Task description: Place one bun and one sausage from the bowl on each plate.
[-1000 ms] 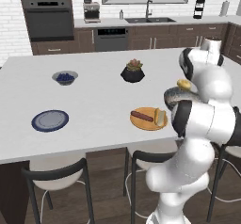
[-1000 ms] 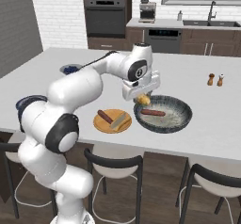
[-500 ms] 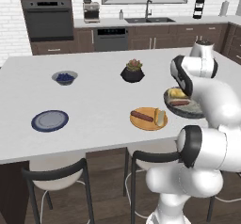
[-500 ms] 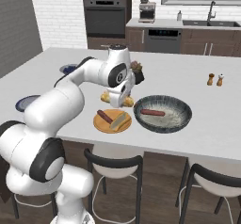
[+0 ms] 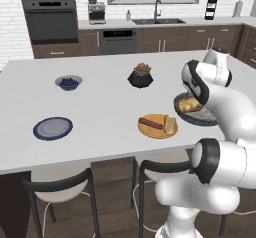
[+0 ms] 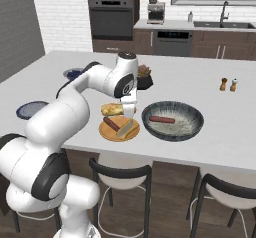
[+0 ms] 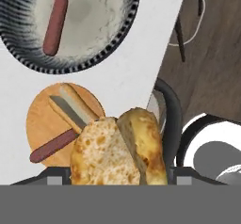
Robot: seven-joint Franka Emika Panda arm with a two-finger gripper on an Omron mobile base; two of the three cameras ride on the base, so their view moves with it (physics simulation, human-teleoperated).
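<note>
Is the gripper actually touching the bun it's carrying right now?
Touching. The hand view has the bun wedged at the gripper, and the right base view shows it held clear above the orange plate.

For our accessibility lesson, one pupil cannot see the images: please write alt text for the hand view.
A golden-brown bun held in the pincer fills the lower centre. Behind it, on the white counter, an orange plate carries a sausage and a split bun. Beyond that, the grey bowl holds one sausage.
</note>
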